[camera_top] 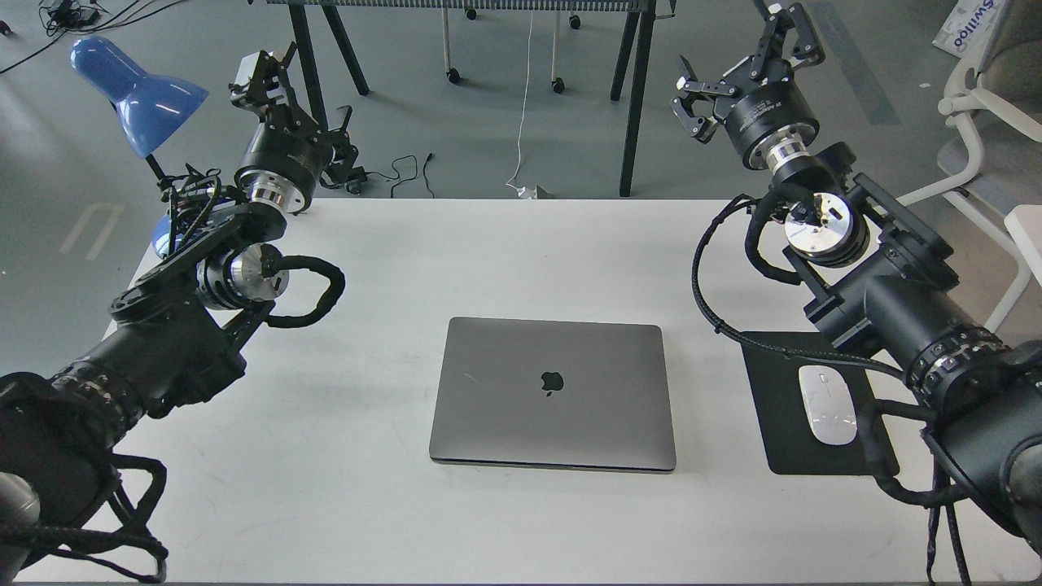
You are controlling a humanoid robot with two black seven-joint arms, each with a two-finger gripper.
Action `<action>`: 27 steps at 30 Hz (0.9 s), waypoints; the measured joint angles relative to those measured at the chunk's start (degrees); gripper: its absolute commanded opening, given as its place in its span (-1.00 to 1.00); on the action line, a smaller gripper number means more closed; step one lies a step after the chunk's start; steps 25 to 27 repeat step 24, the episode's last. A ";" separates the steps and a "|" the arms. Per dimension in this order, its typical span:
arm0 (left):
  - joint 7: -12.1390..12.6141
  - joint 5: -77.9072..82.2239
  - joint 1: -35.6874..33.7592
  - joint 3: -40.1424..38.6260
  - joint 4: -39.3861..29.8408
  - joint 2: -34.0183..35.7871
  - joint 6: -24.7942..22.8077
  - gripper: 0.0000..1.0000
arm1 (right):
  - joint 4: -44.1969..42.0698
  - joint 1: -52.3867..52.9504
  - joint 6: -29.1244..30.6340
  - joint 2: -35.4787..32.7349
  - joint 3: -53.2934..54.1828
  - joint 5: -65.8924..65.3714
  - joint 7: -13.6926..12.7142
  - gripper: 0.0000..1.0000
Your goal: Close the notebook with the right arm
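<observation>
The notebook point(553, 395) lies shut and flat at the centre of the white table point(366, 505), its space-grey lid up with the black apple logo in the middle and the thin front edge towards the robot. The lid looks smooth apart from a faint light mark near its left side. At three o'clock from it, near but apart, a black mouse pad point(781, 439) carries a white mouse point(827, 404). The right gripper point(745, 59) hangs at one o'clock, well apart from the notebook and beyond the table's far edge, its black fingers spread wide and empty. The left gripper point(281, 85) sits at eleven o'clock; its fingers are spread wide. A blue lamp point(134, 94) stands at ten o'clock.
</observation>
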 measured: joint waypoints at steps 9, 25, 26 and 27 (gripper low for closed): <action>0.00 0.01 0.08 0.00 0.00 0.00 0.00 1.00 | 1.15 -1.95 -0.66 -0.01 5.11 0.01 0.32 1.00; 0.00 0.01 0.09 0.00 0.00 0.00 0.00 1.00 | 1.14 -2.47 -0.47 -0.06 4.99 -0.08 0.36 1.00; 0.00 0.01 0.09 0.00 0.00 0.00 0.00 1.00 | 1.14 -2.47 -0.47 -0.06 4.99 -0.08 0.36 1.00; 0.00 0.01 0.09 0.00 0.00 0.00 0.00 1.00 | 1.14 -2.47 -0.47 -0.06 4.99 -0.08 0.36 1.00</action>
